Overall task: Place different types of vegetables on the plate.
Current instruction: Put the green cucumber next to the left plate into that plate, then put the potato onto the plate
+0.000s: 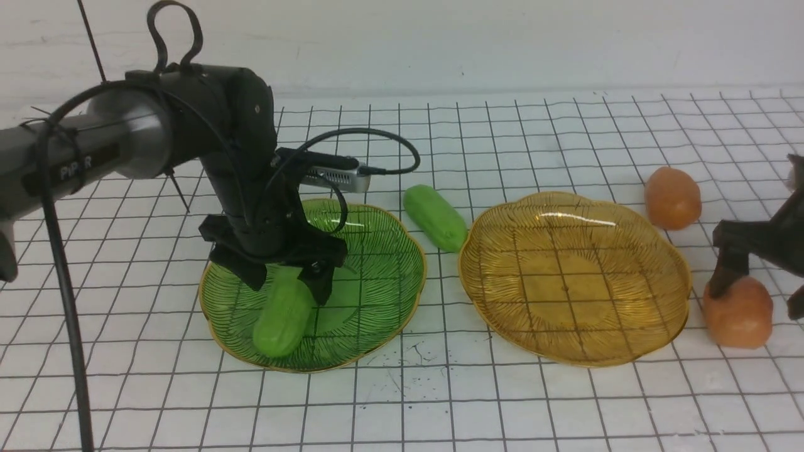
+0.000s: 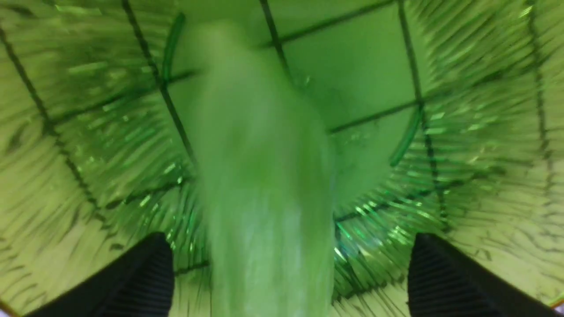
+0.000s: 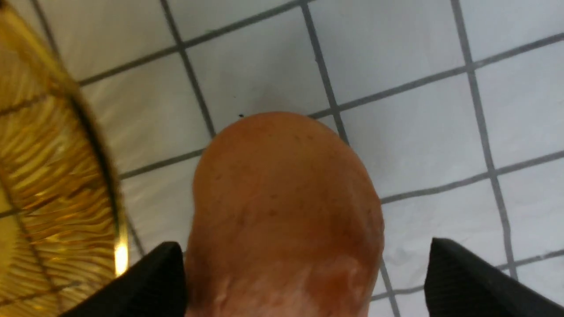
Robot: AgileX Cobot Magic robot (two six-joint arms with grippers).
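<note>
Since the whole table point(image 1: 502, 402) is covered in a white sheet with a black grid on it, placing stuff is pretty easy. There's a plain white wall point(image 1: 440, 44) at the back, and a scatter of tiny black specks point(image 1: 402, 364) on the sheet just off the green plate's point(image 1: 383, 276) near rim. The only writing I can make out is a white label point(image 1: 76, 171) on the left arm. It reads "PiP", then a covered letter, then "R".

The left claw point(image 1: 286, 285) is down over the green plate with its fingers spread wide. A cucumber point(image 1: 284, 317) lies on that plate right between them. The wrist view is blurry, but you can see a gap on both sides, so it isn't pinched. The second cucumber point(image 1: 435, 218) sits on the sheet off to that claw's right and a bit further out, between the two plates.

The right claw point(image 1: 758, 294) is spread too, straddling a potato point(image 1: 741, 317) on the sheet. One finger is right up against the potato, maybe touching, and the other is clearly off it. The yellow plate point(image 1: 575, 276) is just to this claw's left, with nothing on it. The other potato point(image 1: 672, 196) sits further out from this claw, just beside that plate's far rim.
</note>
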